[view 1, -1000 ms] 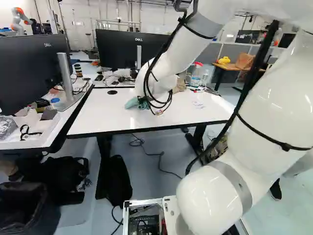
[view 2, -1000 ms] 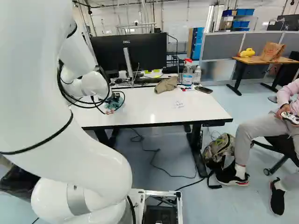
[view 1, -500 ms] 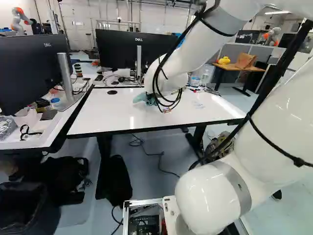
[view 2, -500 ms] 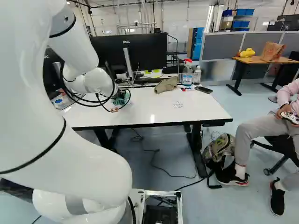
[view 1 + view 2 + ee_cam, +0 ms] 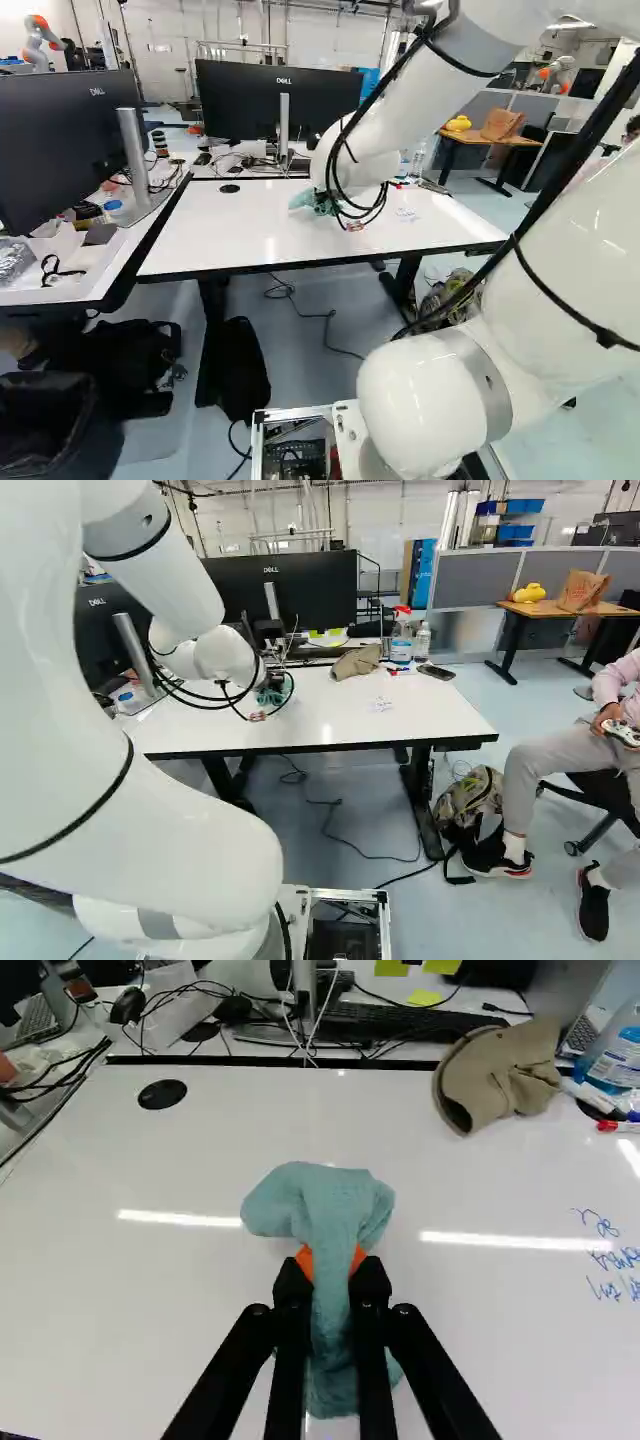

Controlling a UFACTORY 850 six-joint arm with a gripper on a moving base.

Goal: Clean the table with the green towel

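Over the white table point(image 5: 220, 235), at the arm's end, the gripper point(image 5: 325, 203) is mostly hidden by the wrist and cables. The wrist view shows the gripper point(image 5: 332, 1265) shut on the green towel point(image 5: 335, 1205), its orange pads pinching the cloth from two sides. The towel bulges ahead of the fingers and hangs down between and under them. Whether its lower end touches the tabletop I cannot tell. Blue handwriting point(image 5: 612, 1258) marks the table to one side of the towel.
A tan cap point(image 5: 357, 662), a spray bottle point(image 5: 401, 638), a water bottle point(image 5: 422, 641), markers and a phone point(image 5: 436, 671) lie or stand at the table's back right. Monitors point(image 5: 275, 100) rise behind. A backpack point(image 5: 470, 798) is on the floor. Another robot point(image 5: 42, 42) stands far back.
The arm has swung to the right across the table in both base views, carrying the towel with it toward the handwriting. The base has not moved.
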